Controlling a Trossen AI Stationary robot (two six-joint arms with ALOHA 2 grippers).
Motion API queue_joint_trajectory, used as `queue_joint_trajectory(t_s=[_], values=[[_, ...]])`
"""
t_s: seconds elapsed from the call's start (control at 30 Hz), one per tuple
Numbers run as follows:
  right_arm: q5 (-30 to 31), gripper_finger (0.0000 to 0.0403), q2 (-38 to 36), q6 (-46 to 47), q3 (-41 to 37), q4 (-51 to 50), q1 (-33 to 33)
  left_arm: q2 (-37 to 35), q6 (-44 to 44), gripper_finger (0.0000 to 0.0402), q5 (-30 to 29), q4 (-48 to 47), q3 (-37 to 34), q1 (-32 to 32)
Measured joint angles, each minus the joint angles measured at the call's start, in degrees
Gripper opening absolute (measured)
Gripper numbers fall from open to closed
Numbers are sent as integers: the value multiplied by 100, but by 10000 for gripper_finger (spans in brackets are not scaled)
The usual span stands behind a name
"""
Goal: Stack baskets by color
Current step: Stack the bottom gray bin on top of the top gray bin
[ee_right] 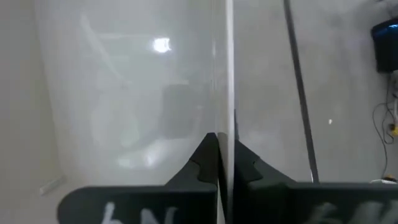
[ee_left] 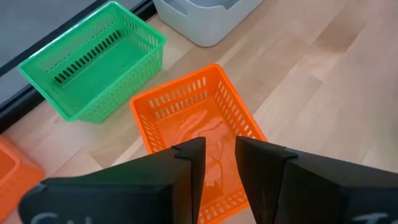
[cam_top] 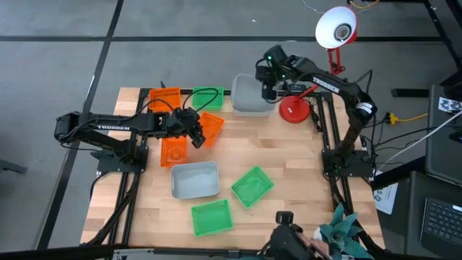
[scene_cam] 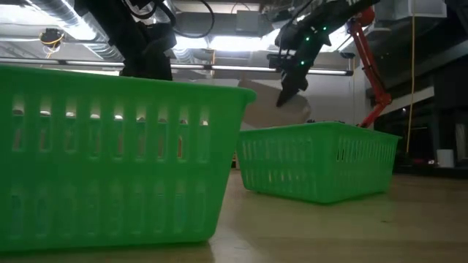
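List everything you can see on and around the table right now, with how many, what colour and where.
orange baskets: three, orange; one left of centre, one at the far left corner, one tilted between them.
green baskets: three, green; one near centre, one at the near edge, one at the far edge beside the orange one.
grey-white baskets: two visible, translucent; one mid-table, one at the far edge.
desk lamp: one, red base, white head; far right.
table: one, light wood.
left gripper: part open above the tilted orange basket.
right gripper: shut on the far grey-white basket's wall.
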Motion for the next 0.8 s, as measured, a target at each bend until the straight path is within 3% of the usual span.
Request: queue_joint_trajectory(t_s=[0.8], values=[[-10,7,378,-155,0,-56,-263,0,-9,80,-17,-4,0,0]])
